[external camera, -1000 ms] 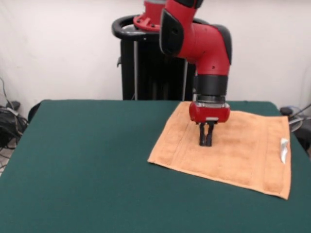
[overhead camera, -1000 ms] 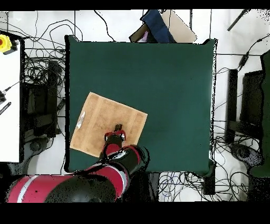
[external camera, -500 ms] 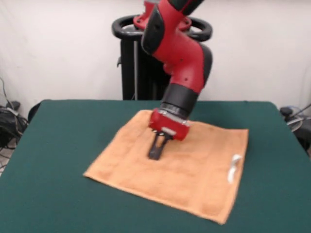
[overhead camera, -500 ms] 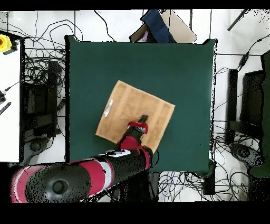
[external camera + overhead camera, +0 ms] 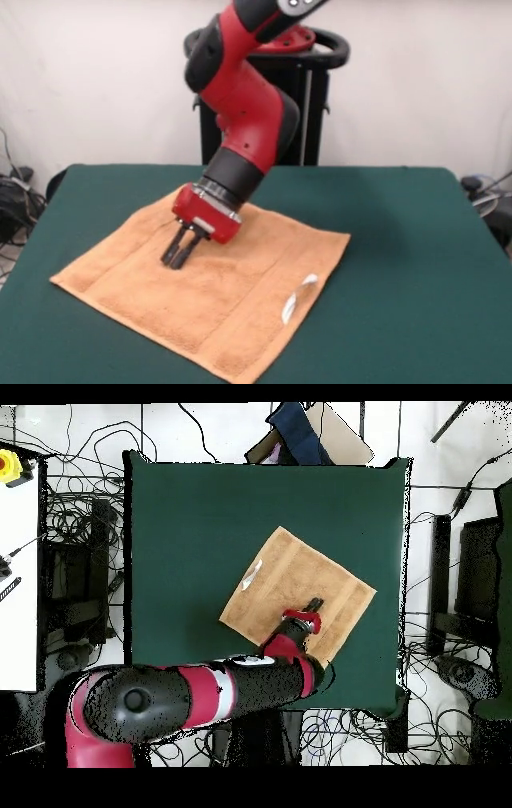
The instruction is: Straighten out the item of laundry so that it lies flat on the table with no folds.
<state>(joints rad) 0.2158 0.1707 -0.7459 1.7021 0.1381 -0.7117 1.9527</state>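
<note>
Towel (image 5: 204,292) is the second-largest thing here, so the bench (image 5: 400,264) comes first: a wide dark green surface that fills most of both views, with the robot's black pedestal (image 5: 264,104) standing behind its far edge in the front view.

From above, the orange-tan cloth (image 5: 298,594) lies at about 4 o'clock from the bench's (image 5: 200,524) centre, turned so that its corners point roughly to 12, 3, 6 and 9 o'clock. It is spread open as a single sheet with its four corners showing, and all of it rests on the green top. In the front view it sits toward 8 o'clock of the bench, one corner close to the left edge and another close to the near edge. A woven border band runs along its near-right side.

The red and black arm (image 5: 240,96) comes down from 12 o'clock in the front view and leans toward 7 o'clock; from above the arm (image 5: 200,694) enters from 7 o'clock and reaches up over the cloth's lower corner.

The gripper (image 5: 178,251) has its two dark fingers drawn close together, tips pressed down on the cloth with only a thin slit between them; whether any fabric is pinched in that slit cannot be made out. From above, the gripper (image 5: 312,606) sits on the half of the cloth nearest the robot.

A small white care tag (image 5: 296,298) lies on the border band, at 4 o'clock from the gripper and well apart from it.
</note>
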